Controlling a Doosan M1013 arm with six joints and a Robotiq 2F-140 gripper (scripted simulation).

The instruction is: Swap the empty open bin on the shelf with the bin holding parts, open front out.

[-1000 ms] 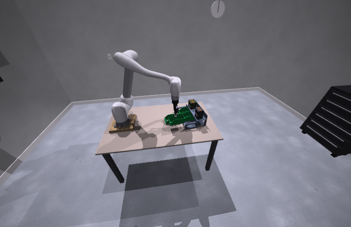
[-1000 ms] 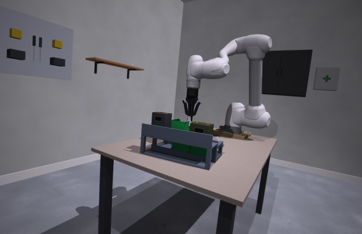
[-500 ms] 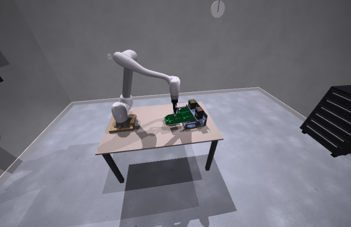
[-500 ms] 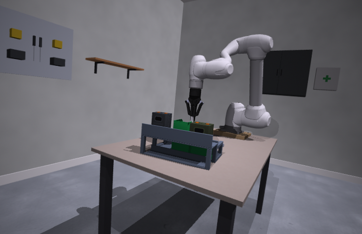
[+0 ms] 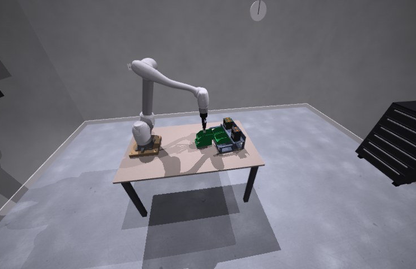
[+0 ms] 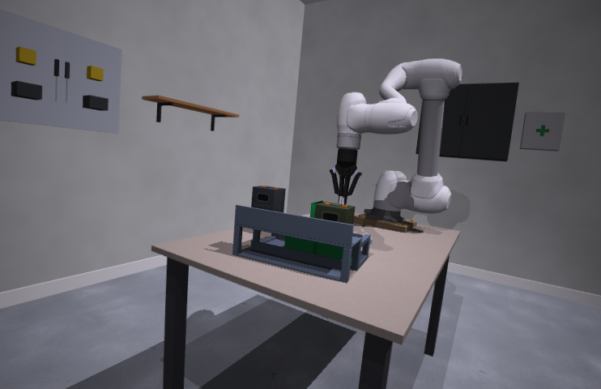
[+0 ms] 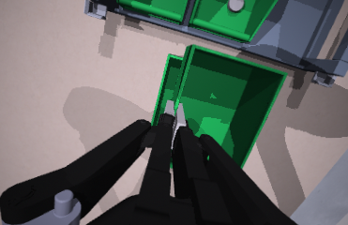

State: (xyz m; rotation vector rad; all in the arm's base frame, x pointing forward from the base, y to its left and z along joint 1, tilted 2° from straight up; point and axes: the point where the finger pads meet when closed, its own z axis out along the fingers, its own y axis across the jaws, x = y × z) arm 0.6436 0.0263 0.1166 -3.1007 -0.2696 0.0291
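My gripper (image 5: 204,130) (image 6: 341,202) (image 7: 172,112) is shut on the left side wall of the empty green bin (image 5: 204,142) (image 7: 228,94), which hangs from the fingers, upright, with no parts in it. The bin with the parts (image 7: 168,86) is left of it in the wrist view, mostly hidden by the held bin and fingers; its parts do not show. The blue-grey shelf (image 6: 291,224) (image 7: 206,34) stands just beyond. In the wrist view its right end shows a free spot, beside a green bin (image 7: 228,21) with a round grey part and another green bin (image 7: 153,8).
A dark box (image 5: 235,134) (image 6: 267,199) and an olive box (image 5: 227,124) (image 6: 335,212) with orange marks stand high at the shelf. The robot's wooden base plate (image 5: 156,149) is on the table (image 5: 144,169) at the other side.
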